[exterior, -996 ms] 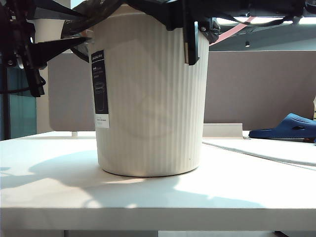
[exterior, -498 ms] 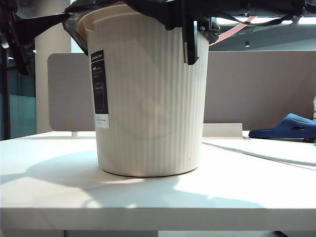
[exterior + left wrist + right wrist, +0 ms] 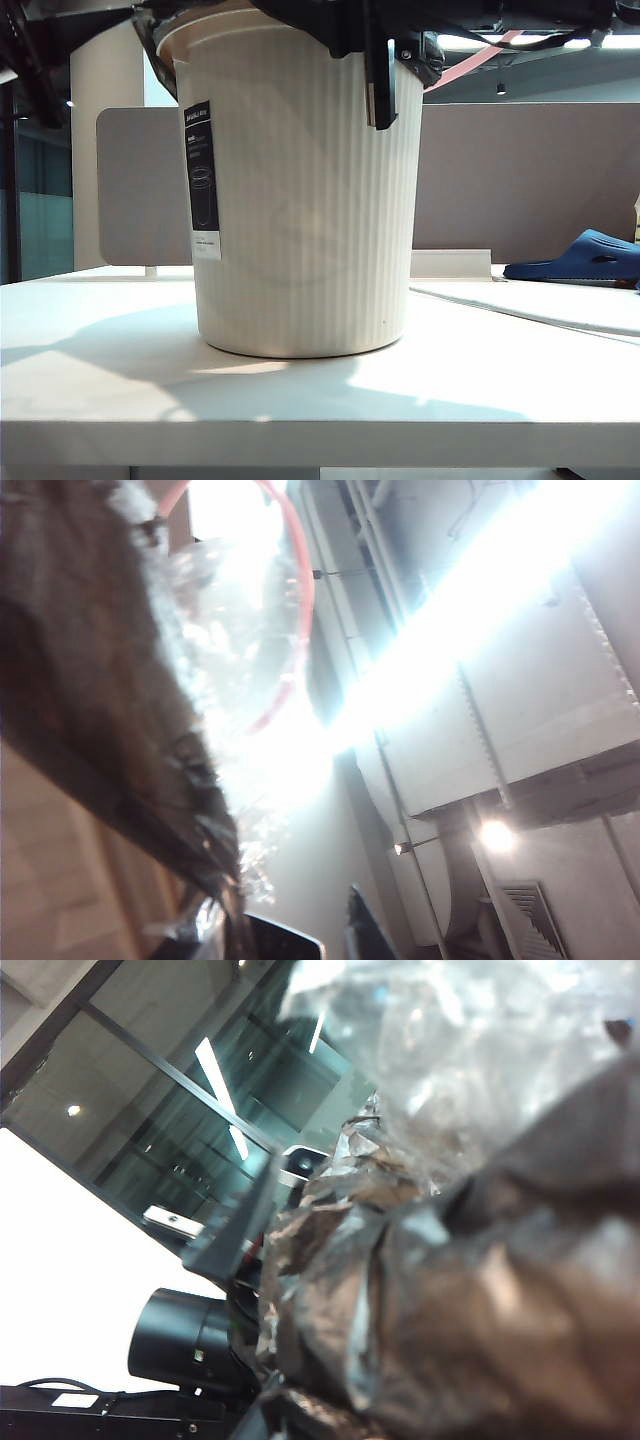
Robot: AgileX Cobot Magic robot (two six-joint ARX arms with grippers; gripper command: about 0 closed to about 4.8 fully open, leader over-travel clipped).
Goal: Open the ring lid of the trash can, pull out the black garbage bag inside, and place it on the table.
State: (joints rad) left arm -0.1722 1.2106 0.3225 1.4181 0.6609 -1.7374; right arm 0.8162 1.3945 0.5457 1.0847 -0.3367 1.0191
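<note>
The cream ribbed trash can (image 3: 300, 200) stands upright mid-table (image 3: 300, 400). Glossy black garbage bag (image 3: 150, 30) bulges over its left rim and stretches up to my left gripper (image 3: 120, 15), which touches its crinkled film (image 3: 90, 680); the fingers (image 3: 285, 945) show part-way apart around my left gripper (image 3: 325, 930). The pink ring lid (image 3: 470, 60) tilts up behind the can's right side, and the same hoop (image 3: 300, 600) shows beyond the bag. My right gripper (image 3: 380, 118) points sideways over the front rim, shut. Bag film (image 3: 480, 1310) crowds its jaws (image 3: 260, 1415).
A black-and-white label (image 3: 203, 180) runs down the can's left front. A grey-brown partition (image 3: 520, 180) closes off the back. A blue slipper (image 3: 585, 255) lies at the far right. The right arm spans the can's mouth.
My left gripper has risen toward the top left corner, drawing the bag's edge up off the left rim. The right arm and the can have stayed still.
</note>
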